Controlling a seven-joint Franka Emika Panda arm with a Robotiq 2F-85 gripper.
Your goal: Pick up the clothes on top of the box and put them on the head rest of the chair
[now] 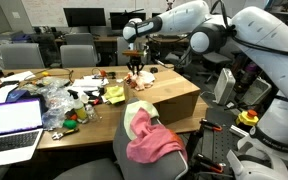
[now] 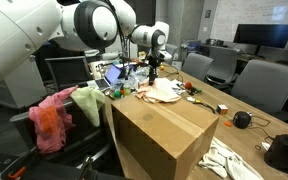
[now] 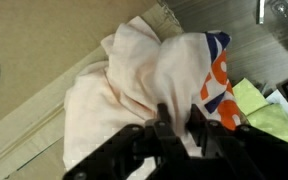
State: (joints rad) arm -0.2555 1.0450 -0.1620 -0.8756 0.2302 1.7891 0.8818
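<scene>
The end effector [image 3: 179, 120] is still closing around a fold of the white garment [image 3: 134, 80] lying directly beneath it on the box [image 3: 19, 45], so lifting may let the cloth slip free.

Bare box top [image 2: 169, 125] beside the clothes [image 2: 166, 92] (table [image 2: 224, 103] cluttered).

Glossy white arm [image 1: 246, 40] of rounded segments, dark grey joint bands, black tool [image 1: 135, 62] at the wrist.
</scene>
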